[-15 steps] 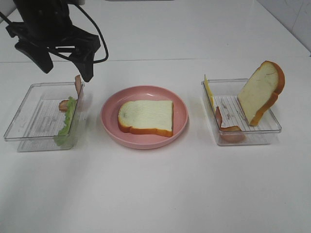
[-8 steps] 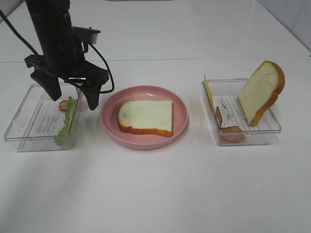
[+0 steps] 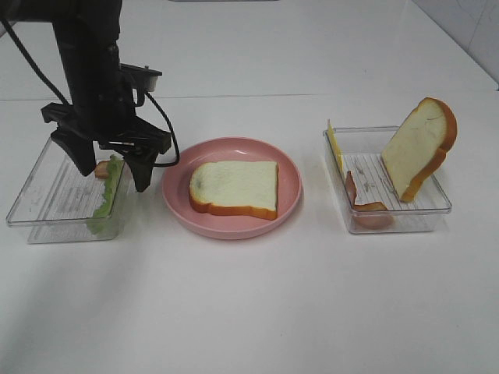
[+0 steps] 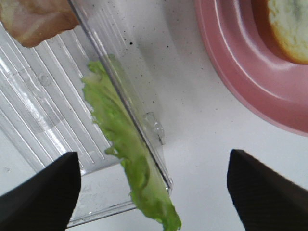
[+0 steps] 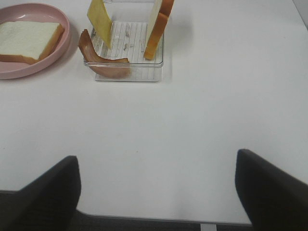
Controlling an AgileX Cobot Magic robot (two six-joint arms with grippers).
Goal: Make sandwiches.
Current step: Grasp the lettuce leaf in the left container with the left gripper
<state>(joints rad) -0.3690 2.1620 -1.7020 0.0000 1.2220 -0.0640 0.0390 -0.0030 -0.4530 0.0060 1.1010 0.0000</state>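
A single white bread slice [image 3: 234,187] with an orange-brown crust lies flat on the pink plate [image 3: 175,199], mid-tabletop [image 3: 249,312]. The ruffled green lettuce [image 3: 105,195] leans on the plate-side wall of the left tray [image 3: 47,202], right under the left claw [image 3: 111,173]. Its jaws are spread wide and empty, straddling that wall. A bacon piece [image 3: 101,167] lies beside the lettuce. The right tray [image 3: 405,222] holds an upright slice [image 3: 417,148], yellow cheese [image 3: 334,148] and a bacon strip [image 3: 362,206]. The right claw [image 5: 159,187] hangs released, well back.
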